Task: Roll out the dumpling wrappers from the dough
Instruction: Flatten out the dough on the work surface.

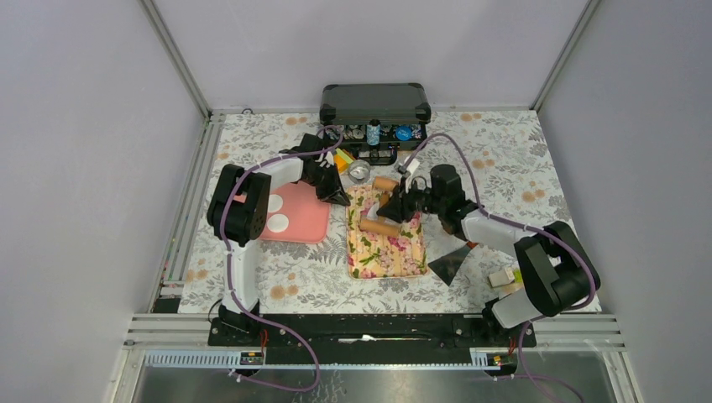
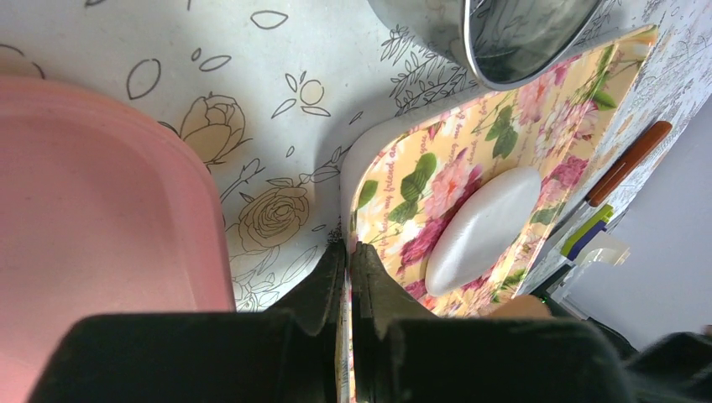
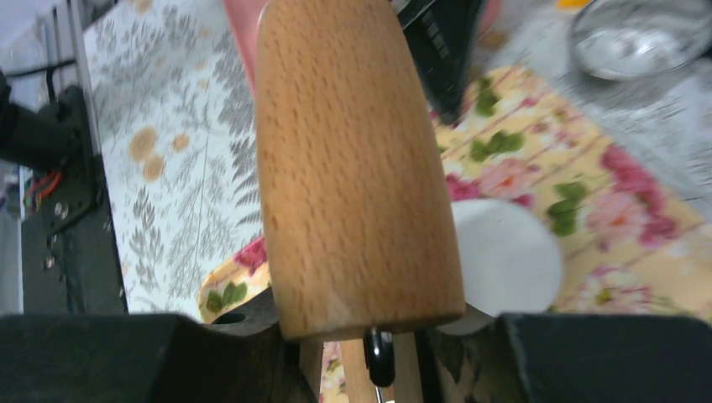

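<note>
Floral mat (image 1: pixel 386 245), one dough lump (image 2: pixel 483 228), seemingly two wrappers (image 1: pixel 278 222) on pink tray (image 1: pixel 307 215)

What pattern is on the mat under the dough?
Yellow, with pink roses and green leaves. The mat shows best in the left wrist view.

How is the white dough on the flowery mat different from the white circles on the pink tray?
The dough piece lies on the floral mat, while the two wrappers lie on the pink tray. The dough piece is alone; the wrappers are a pair. The rolling pin is right at the dough piece; there is none at the wrappers. All three are white, soft-looking and roundish.
</note>
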